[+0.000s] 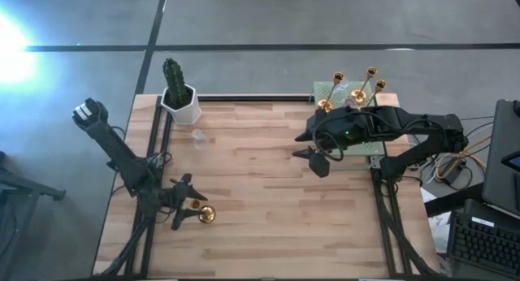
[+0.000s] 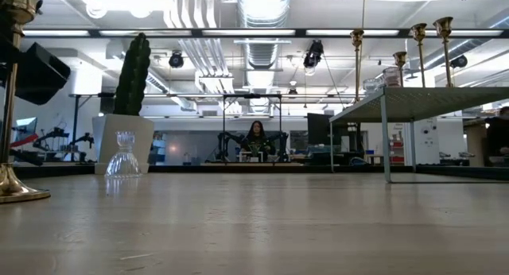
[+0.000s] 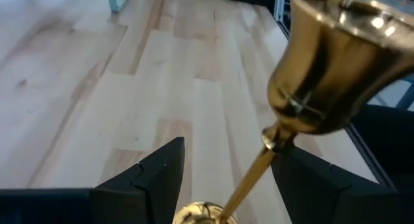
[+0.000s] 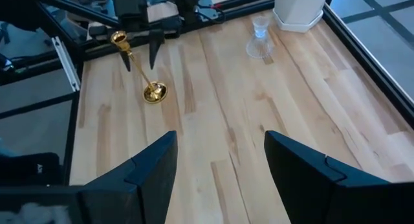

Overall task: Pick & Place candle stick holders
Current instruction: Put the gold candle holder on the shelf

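Note:
A gold candle stick holder (image 1: 205,215) stands upright on its round base on the wooden table, near the front left. It also shows in the low view (image 2: 9,108). My left gripper (image 1: 185,206) is open, with its fingers on either side of the holder's thin stem (image 3: 255,175), just below the cup (image 3: 330,62). Several more gold holders (image 1: 357,86) stand on a raised green platform (image 1: 374,148) at the back right. A clear glass holder (image 1: 197,137) stands on the table by the cactus pot. My right gripper (image 1: 305,147) is open and empty beside the platform. My left gripper's fingers come level at the stem from the table's left side, with a wide gap between them. One finger (image 3: 304,179) is close beside the stem below the cup; I cannot tell whether it touches. The holder's base (image 4: 154,92) rests on the table.
A white pot with a green cactus (image 1: 180,101) stands at the back left. The raised platform stands on thin legs (image 2: 386,140) at the back right. Bare wood (image 1: 260,200) lies between the two grippers. A person sits far off in the room behind (image 2: 256,136).

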`<state>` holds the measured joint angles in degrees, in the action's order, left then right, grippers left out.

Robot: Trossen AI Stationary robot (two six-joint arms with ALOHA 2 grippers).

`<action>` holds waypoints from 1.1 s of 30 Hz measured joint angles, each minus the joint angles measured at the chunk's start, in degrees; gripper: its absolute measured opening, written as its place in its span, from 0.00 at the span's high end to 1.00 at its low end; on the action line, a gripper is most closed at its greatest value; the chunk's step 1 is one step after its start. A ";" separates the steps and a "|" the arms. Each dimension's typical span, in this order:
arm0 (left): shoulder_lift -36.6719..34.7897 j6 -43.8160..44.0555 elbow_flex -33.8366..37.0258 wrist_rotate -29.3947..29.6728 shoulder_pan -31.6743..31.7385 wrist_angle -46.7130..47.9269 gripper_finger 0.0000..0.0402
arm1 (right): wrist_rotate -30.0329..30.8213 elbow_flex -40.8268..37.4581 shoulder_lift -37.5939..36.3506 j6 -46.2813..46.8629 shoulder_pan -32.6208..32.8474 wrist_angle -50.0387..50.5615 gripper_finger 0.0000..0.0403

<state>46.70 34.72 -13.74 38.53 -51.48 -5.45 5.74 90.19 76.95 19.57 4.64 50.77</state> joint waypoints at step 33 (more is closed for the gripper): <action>6.84 -41.41 -24.12 -12.74 26.89 -10.54 0.92 | 0.41 -19.93 -0.33 -7.68 7.49 -22.89 0.44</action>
<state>53.54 -6.69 -37.86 25.79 -24.59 -15.99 6.15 70.26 76.62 11.89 12.14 27.88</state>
